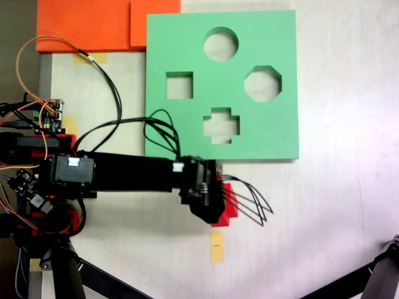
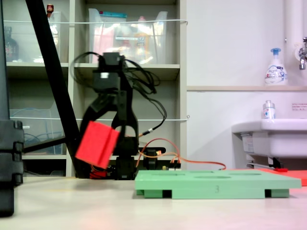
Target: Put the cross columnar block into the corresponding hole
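Gripping one cross columnar block (image 2: 97, 144), the hand (image 2: 103, 136) hangs airborne.

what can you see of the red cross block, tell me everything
The cross columnar block is bright red and looks like matte foam. In a fixed view it hangs tilted, clear of the table, held at the gripper. From above, the arm covers most of it; its stepped red edge shows near the green board, outside the plus-shaped hole.
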Motion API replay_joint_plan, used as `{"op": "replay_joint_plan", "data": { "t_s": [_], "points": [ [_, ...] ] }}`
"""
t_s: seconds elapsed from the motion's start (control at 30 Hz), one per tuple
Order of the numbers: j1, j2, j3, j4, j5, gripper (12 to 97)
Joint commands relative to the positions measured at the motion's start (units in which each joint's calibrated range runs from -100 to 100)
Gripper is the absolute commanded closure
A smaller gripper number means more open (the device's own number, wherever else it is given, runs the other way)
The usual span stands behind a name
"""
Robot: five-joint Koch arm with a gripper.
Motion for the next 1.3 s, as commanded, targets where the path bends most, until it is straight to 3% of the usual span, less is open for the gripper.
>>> {"op": "replay_joint_plan", "data": {
  "t_s": [0.0,0.43,0.83,1.27],
  "points": [
    [2.78,-4.06,0.73,-4.31,2.54,75.5],
    [14.55,-4.62,2.92,-4.31,15.97,75.5],
    [15.19,-4.34,3.22,-4.31,18.07,75.0],
    [14.41,-1.13,3.22,9.27,18.61,75.0]
  ]
}}
